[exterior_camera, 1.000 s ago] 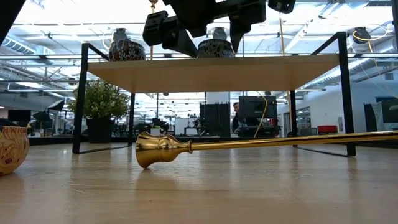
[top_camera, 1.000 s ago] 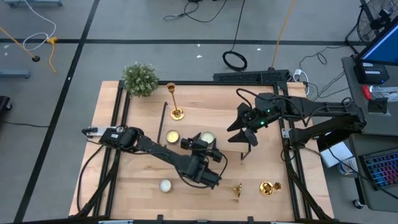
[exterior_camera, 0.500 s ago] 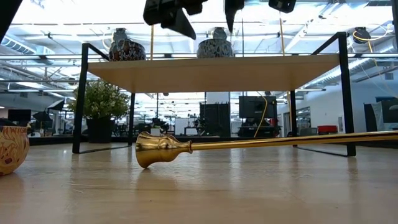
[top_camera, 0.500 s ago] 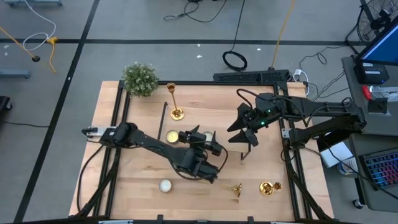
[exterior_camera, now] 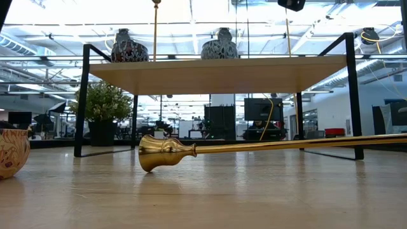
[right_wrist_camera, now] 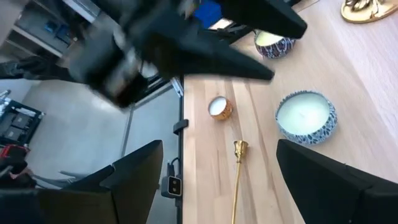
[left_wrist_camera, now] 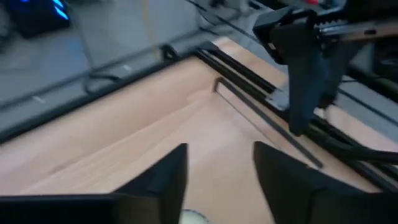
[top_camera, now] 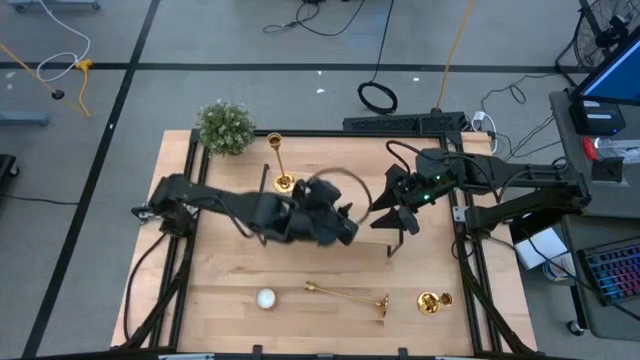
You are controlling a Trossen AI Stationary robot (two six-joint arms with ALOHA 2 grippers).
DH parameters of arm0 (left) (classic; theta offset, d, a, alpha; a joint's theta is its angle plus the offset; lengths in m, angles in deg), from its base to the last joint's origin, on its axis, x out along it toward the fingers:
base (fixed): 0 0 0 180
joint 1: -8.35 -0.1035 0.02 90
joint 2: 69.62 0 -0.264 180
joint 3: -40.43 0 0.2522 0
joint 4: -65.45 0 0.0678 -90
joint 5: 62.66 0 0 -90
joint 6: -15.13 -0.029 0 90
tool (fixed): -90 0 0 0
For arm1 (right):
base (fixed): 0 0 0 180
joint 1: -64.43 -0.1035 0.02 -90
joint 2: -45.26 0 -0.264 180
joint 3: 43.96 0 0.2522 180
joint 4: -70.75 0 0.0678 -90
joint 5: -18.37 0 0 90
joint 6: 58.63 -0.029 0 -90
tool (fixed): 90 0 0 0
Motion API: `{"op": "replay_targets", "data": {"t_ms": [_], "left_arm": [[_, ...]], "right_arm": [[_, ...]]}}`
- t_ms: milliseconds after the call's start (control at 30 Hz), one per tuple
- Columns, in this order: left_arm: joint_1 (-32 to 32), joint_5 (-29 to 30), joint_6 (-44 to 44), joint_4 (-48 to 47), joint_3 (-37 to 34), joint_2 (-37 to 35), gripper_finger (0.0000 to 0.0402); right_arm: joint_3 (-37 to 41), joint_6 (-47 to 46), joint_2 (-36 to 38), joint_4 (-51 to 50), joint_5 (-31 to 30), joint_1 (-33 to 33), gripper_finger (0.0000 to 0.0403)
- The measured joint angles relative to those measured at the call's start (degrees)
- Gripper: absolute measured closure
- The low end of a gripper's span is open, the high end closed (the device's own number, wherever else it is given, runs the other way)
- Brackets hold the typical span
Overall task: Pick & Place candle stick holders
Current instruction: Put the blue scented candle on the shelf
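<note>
One gold candlestick point(top_camera: 346, 293) lies on its side on the table near the front edge; its cup end point(exterior_camera: 159, 152) shows in the low view, and it also shows in the right wrist view point(right_wrist_camera: 236, 180). A second candlestick point(top_camera: 282, 166) stands upright on its base at the far left. A third gold piece point(top_camera: 432, 302) sits at the front right. My left gripper point(top_camera: 335, 225) is open and empty, raised over the table's middle point(left_wrist_camera: 217, 180). My right gripper point(top_camera: 395, 215) is open and empty, just to its right point(right_wrist_camera: 236, 186).
A wooden shelf with a black wire frame point(exterior_camera: 216, 71) carries two patterned jars point(exterior_camera: 219, 46). A small plant point(top_camera: 225, 127) stands at the far left corner. A tealight point(top_camera: 265, 297) sits near the front edge. Patterned candles point(right_wrist_camera: 305, 115) show past my right fingers.
My left gripper has risen from just above the shelf and swung toward the table's far edge, moving fast, out of the low view's top. The lying candlestick's stem, which the arm covered, now shows whole; it has kept its place.
</note>
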Motion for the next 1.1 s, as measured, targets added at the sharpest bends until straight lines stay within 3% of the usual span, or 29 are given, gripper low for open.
{"op": "replay_targets", "data": {"t_ms": [200, 267, 433, 833, 1100], "left_arm": [[-4.94, -16.03, -2.42, -0.80, 0.00, -2.34, 0.0368], [-5.92, -21.17, -3.96, -0.94, 0.00, -2.40, 0.0392], [-7.13, -27.62, -7.72, -2.60, 0.00, -2.35, 0.0397], [-6.63, -34.08, -19.60, -9.57, 0.00, -2.25, 0.0400], [-9.08, -37.81, -23.18, -8.47, 0.00, -2.25, 0.0401]], "right_arm": [[-0.02, -2.33, 1.70, -0.17, -0.08, 0.00, 0.0094], [-0.02, -3.14, 2.00, -0.29, -0.24, 0.00, 0.0094], [-0.02, -5.69, 2.26, 2.08, -3.22, -0.10, 0.0094], [-0.02, -9.14, 1.59, 5.49, -19.41, -3.86, 0.0094], [-0.02, -12.54, 0.48, 5.45, -24.46, -6.49, 0.0094]]}}
